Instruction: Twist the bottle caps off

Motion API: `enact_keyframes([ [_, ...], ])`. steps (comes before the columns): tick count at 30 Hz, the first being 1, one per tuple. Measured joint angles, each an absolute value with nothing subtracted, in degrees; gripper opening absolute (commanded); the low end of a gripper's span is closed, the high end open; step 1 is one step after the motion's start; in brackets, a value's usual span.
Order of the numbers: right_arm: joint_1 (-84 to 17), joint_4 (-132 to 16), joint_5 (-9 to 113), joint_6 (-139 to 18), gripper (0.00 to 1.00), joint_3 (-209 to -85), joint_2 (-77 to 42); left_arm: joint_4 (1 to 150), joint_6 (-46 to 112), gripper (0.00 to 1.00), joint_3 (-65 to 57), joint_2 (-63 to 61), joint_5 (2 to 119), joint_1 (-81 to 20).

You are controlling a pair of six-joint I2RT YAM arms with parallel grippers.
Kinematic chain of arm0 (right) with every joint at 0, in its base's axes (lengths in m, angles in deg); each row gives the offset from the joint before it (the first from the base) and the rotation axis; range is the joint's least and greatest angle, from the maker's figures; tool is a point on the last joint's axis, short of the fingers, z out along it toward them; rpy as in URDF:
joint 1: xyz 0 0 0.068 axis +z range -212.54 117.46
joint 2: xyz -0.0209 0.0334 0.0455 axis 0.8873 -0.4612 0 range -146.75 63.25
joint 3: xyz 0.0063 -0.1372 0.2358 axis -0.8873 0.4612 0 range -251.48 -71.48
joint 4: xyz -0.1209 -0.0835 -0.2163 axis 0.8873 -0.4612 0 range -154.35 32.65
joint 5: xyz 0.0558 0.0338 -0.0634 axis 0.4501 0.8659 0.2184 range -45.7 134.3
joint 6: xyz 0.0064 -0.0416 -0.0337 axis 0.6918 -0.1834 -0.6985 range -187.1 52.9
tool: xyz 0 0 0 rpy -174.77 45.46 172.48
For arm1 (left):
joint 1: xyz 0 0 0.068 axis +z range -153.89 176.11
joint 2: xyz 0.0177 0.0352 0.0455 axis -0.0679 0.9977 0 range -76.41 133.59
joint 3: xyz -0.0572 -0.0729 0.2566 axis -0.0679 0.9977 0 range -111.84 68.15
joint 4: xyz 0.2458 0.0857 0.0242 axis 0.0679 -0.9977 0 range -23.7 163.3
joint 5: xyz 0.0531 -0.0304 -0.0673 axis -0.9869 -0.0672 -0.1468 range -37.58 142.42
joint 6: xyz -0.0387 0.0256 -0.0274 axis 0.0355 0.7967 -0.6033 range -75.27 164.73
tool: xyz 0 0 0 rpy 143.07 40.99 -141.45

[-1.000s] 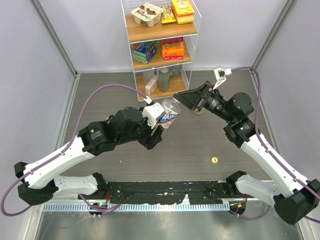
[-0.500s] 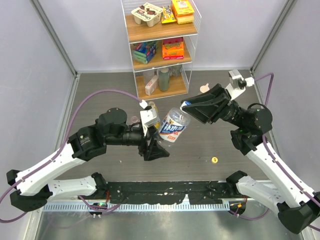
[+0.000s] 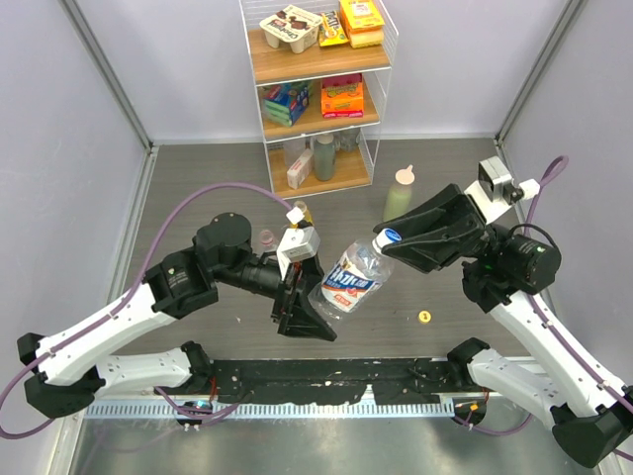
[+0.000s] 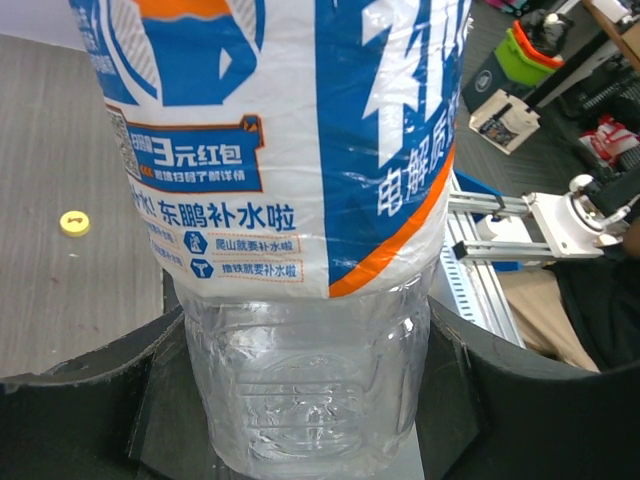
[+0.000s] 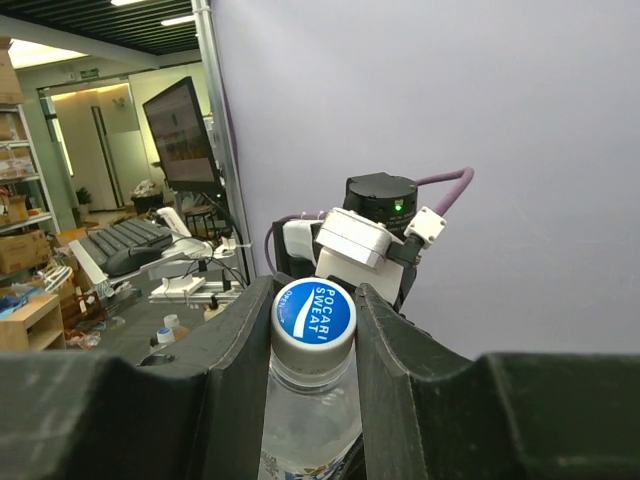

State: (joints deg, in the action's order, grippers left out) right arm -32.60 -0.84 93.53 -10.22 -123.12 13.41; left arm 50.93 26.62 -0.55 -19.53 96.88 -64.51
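cap (image 5: 313,312) sides hidden btwn right gripper (image 5: 313,296) fingers (image 5: 238,345)

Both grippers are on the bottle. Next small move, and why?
Probably rotate the right gripper to start unscrewing: it is shut on the cap, which sits on the neck, and the left gripper clamps the bottle at its base.

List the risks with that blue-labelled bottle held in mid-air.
The left gripper clamps only the base of the clear plastic bottle with the blue-white label; twisting may spin or buckle it rather than loosen anything. The right gripper pinches the blue-topped white screw cap while the bottle hangs tilted above the table: a slip could drop it.
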Motion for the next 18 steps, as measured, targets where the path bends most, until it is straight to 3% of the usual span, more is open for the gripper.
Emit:
enact_keyframes([
  [18,-32.62,5.04,94.19,-9.93,0.01,-121.92,15.31,54.03,25.66,0.00,2.77,-19.88,105.47,-64.80],
])
